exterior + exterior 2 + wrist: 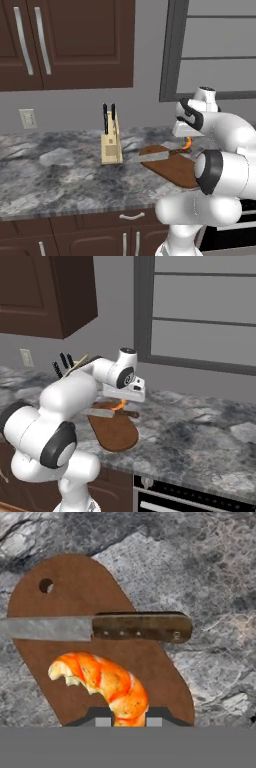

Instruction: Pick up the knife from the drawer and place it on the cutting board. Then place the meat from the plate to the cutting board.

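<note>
My gripper (pixel 125 721) is shut on the meat (pixel 105 684), an orange-red curved piece hanging just above the cutting board (pixel 75 597). The knife (pixel 95 628) lies flat across the board, silver blade to one side and brown wooden handle reaching over the board's edge. From the left base view the meat (pixel 187 143) shows under the hand, over the board (pixel 175 172) with the knife (pixel 157 156) on it. The right base view shows the gripper (pixel 120 402), the meat (pixel 119 404), the knife (pixel 107 413) and the board (pixel 117 436). The drawer (pixel 132 216) front sits below the counter edge. The plate is hidden.
A pale wooden knife block (pixel 111 142) with black-handled knives stands on the counter left of the board. A wall outlet (pixel 27 118) is behind it. Upper cabinets (pixel 65 42) hang above. An oven front (pixel 190 496) lies below the counter at the right.
</note>
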